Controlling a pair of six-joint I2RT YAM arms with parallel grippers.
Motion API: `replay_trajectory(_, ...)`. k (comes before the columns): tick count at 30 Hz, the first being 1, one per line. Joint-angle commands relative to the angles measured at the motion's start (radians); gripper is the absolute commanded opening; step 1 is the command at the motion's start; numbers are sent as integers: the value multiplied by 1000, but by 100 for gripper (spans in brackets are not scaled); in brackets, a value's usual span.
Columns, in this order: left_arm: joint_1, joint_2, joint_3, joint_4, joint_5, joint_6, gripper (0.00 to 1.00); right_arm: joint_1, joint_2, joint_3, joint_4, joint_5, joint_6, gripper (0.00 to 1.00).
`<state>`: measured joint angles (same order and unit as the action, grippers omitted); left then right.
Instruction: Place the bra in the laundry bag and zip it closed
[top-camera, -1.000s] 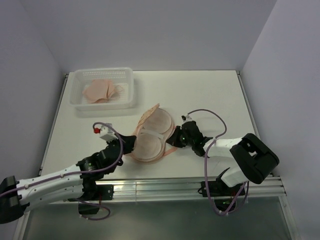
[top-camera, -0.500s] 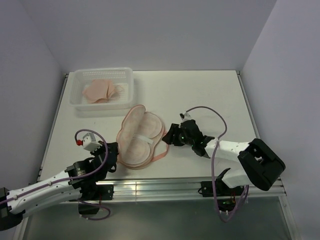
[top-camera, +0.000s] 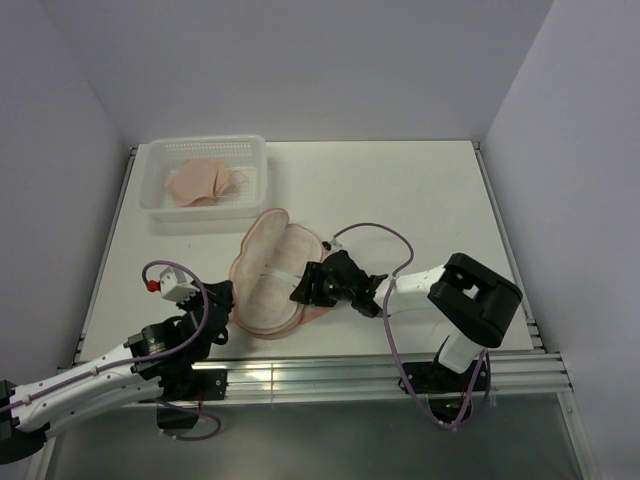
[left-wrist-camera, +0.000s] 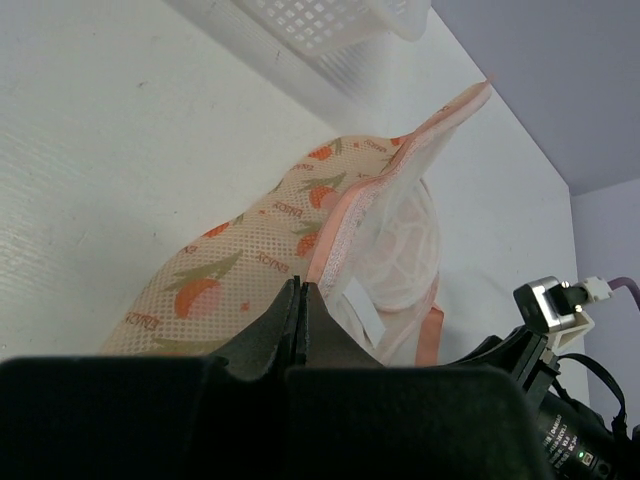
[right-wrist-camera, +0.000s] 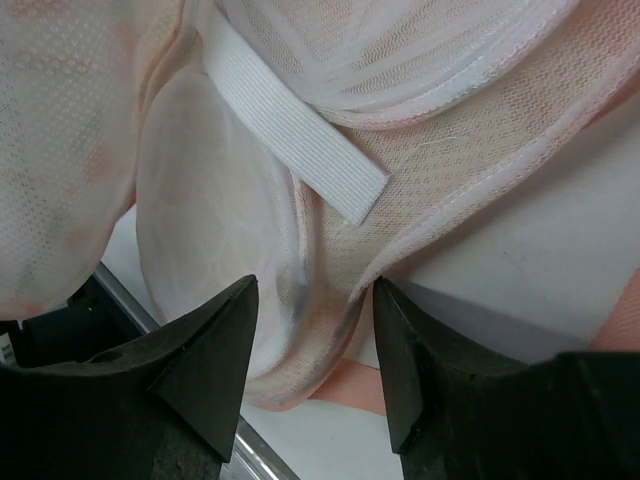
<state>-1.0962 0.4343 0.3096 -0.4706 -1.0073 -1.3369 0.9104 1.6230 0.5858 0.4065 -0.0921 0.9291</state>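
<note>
The laundry bag (top-camera: 265, 275) lies open on the table, pale mesh lining up. In the left wrist view its fruit-printed lid (left-wrist-camera: 230, 285) stands tilted. My left gripper (top-camera: 224, 298) is shut at the bag's left edge, its tips (left-wrist-camera: 298, 288) pinched at the pink zipper rim. My right gripper (top-camera: 303, 288) is open over the bag's right side. In the right wrist view its jaws (right-wrist-camera: 315, 300) straddle the mesh rim (right-wrist-camera: 420, 190) without closing on it. The bra (top-camera: 200, 183), pale peach, lies in the basket at the back left.
The white lattice basket (top-camera: 205, 146) stands at the back left, and its corner (left-wrist-camera: 330, 20) shows in the left wrist view. A white elastic strap (right-wrist-camera: 295, 150) crosses the bag's lining. The table's metal front rail runs just below both grippers.
The right gripper opened and slid left onto the bag's right rim. The left gripper drew back to the left, the bag came with it, and the bag's lid tilted further open.
</note>
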Motion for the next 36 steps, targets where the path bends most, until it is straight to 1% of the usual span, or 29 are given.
replay_trajectory(1,4,-17,36,27,-57,45,0,21,11,31,-14,58,34,58)
replay_trajectory(4,4,-19,51,0,-76,50,0,25,-29,14,-29,84,22,63)
replay_trajectory(5,4,-19,51,-2,-77,51,0,24,-26,16,-26,81,17,61)
replay_trajectory(6,4,-17,49,-3,-79,51,0,24,-17,23,-18,69,8,56)
replay_trajectory(7,4,-17,48,-5,-76,53,0,24,-3,31,-5,54,8,33)
replay_trajectory(8,4,-17,48,-7,-77,44,0,25,24,38,3,36,11,23)
replay_trajectory(9,4,-16,48,-11,-83,35,0,22,35,43,14,34,14,19)
replay_trajectory(10,4,-12,52,1,-86,33,0,19,41,45,24,31,13,11)
replay_trajectory(12,4,-6,65,48,-100,99,0,-1,35,39,25,28,-4,0)
replay_trajectory(13,4,10,84,73,-105,120,0,-25,23,33,20,26,-12,0)
replay_trajectory(15,4,43,111,46,-137,125,0,-48,-41,6,-1,41,-45,0)
replay_trajectory(17,4,60,135,-17,-152,95,0,-82,-122,-9,-63,58,-85,0)
replay_trajectory(18,4,63,135,-31,-155,88,0,-94,-147,-12,-92,66,-137,0)
replay_trajectory(19,4,63,123,-37,-155,88,0,-105,-167,-9,-165,69,-166,0)
replay_trajectory(21,4,64,112,-55,-152,68,0,-143,-212,2,-228,63,-244,0)
replay_trajectory(22,4,67,109,-80,-151,44,0,-156,-231,3,-279,60,-265,0)
replay_trajectory(24,4,75,114,-187,-151,-59,0,-182,-250,2,-313,57,-315,0)
replay_trajectory(25,4,86,124,-230,-157,-95,1,-189,-258,2,-336,51,-328,0)
replay_trajectory(26,4,89,129,-305,-159,-164,3,-199,-256,5,-343,49,-346,0)
replay_trajectory(27,4,90,134,-336,-162,-191,5,-203,-252,5,-345,46,-352,0)
replay_trajectory(28,4,90,144,-364,-169,-244,11,-205,-229,8,-342,34,-357,0)
replay_trajectory(30,4,80,152,-385,-177,-239,20,-209,-198,25,-341,22,-368,0)
replay_trajectory(31,4,75,163,-390,-180,-232,30,-209,-172,31,-333,19,-366,0)
replay_trajectory(33,4,61,189,-405,-201,-211,48,-209,-155,39,-318,8,-360,0)
replay_trajectory(34,4,58,203,-404,-211,-164,61,-209,-143,42,-302,0,-355,0)
replay_trajectory(35,4,55,213,-398,-233,-130,68,-209,-140,43,-290,-17,-349,0)
replay_trajectory(36,4,49,241,-354,-244,-79,72,-208,-132,42,-269,-24,-346,0)
